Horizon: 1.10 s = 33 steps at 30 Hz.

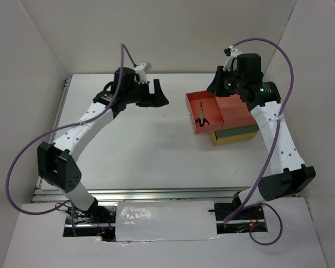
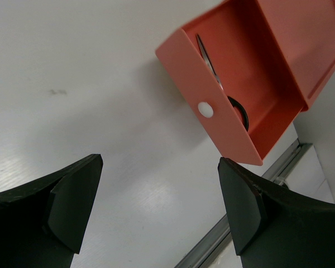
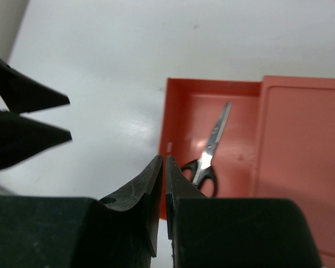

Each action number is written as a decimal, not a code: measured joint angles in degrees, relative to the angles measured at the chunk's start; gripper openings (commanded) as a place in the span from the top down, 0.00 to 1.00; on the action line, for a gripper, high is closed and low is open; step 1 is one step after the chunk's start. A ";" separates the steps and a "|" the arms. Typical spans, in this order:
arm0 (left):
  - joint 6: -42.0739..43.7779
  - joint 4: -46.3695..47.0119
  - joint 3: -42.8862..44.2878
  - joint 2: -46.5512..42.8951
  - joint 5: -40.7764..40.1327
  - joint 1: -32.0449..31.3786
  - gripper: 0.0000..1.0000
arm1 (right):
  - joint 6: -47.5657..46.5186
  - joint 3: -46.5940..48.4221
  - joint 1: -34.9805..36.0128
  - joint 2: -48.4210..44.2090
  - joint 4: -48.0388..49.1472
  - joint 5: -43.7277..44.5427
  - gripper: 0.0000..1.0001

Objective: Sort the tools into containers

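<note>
Matte black right pincer clenched empty, left pincer splayed wide, steel scissors inside smooth red-orange drawer

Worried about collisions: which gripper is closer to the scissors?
Right. The right gripper, shut, hovers by the open red drawer holding the scissors; the left gripper, open, stands off to its left.

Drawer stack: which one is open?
The red-orange plastic top drawer, slid out with black-handled scissors inside; the dark green drawer and yellow drawer beneath are closed.
</note>
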 measured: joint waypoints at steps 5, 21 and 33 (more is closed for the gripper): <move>-1.42 -1.36 2.16 6.75 -3.21 -6.54 0.01 | -7.28 -4.66 0.94 -4.00 2.73 14.05 0.90; -5.75 -5.70 18.73 22.27 -16.68 -12.83 0.01 | -16.48 -12.35 -0.63 0.61 3.76 28.81 0.67; -8.24 -1.49 20.24 27.50 -11.56 -12.20 0.01 | -17.77 -9.77 -1.86 4.87 2.05 26.69 0.30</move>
